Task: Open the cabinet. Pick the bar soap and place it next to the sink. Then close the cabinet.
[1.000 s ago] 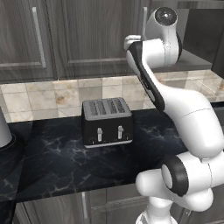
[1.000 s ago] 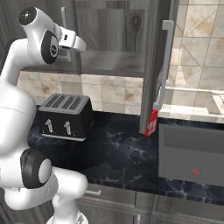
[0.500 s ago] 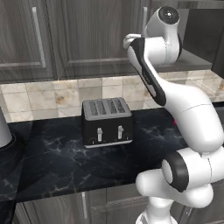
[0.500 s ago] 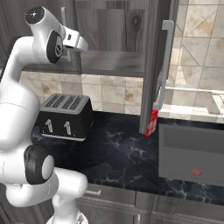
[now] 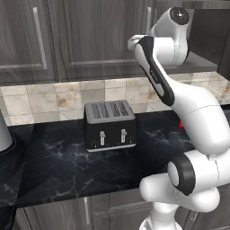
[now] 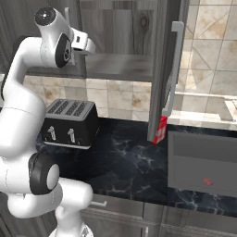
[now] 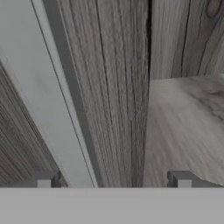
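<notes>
Now the gripper [image 7: 114,180] stands wide and empty at the cabinet [image 6: 115,23], its door [image 6: 159,69] open at upper right of the right base view. Where on the shelf [image 6: 121,65] the bar soap lies I cannot tell; probably light, hard, slick: pinch its long sides.

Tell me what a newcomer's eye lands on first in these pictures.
The white arm rears up at the wall cabinet, whose right door stands swung out over the black countertop. A black toaster sits mid-counter. In the hand view the open pincer faces the door's edge, the pale shelf off to the right.
</notes>
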### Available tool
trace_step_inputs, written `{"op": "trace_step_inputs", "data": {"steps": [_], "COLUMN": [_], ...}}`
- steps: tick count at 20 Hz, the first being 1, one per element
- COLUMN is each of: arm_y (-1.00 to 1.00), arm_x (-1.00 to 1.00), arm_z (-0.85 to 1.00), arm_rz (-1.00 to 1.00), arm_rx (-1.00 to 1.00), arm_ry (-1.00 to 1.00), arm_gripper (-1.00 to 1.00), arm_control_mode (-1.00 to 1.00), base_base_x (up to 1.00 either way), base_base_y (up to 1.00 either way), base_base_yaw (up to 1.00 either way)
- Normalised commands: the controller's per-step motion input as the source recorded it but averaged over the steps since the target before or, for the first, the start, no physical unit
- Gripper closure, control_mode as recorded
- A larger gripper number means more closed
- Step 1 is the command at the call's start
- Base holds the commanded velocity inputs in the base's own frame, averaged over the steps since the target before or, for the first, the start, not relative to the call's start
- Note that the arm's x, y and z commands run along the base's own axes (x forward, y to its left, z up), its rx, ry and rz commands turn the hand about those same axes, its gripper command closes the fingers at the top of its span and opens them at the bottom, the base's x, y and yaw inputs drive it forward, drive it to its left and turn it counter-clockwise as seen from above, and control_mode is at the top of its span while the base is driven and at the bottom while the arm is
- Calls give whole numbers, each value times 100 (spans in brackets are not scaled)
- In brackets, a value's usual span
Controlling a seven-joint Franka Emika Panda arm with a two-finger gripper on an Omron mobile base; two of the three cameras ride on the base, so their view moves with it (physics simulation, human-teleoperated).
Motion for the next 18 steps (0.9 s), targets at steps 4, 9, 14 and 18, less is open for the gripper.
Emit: {"op": "trace_step_inputs", "data": {"steps": [4, 9, 14, 18], "arm_y": [0, 0, 0, 0], "arm_x": [15, 0, 0, 0], "arm_z": [-8, 0, 0, 0], "arm_rz": [0, 0, 0, 0], "arm_rx": [0, 0, 0, 0], "arm_ry": [0, 0, 0, 0], "arm_gripper": [-100, -100, 100, 100], "arm_control_mode": [-100, -100, -100, -100], "base_base_x": [0, 0, 0, 0], "base_base_y": [0, 0, 0, 0], "base_base_yaw": [0, 0, 0, 0]}}
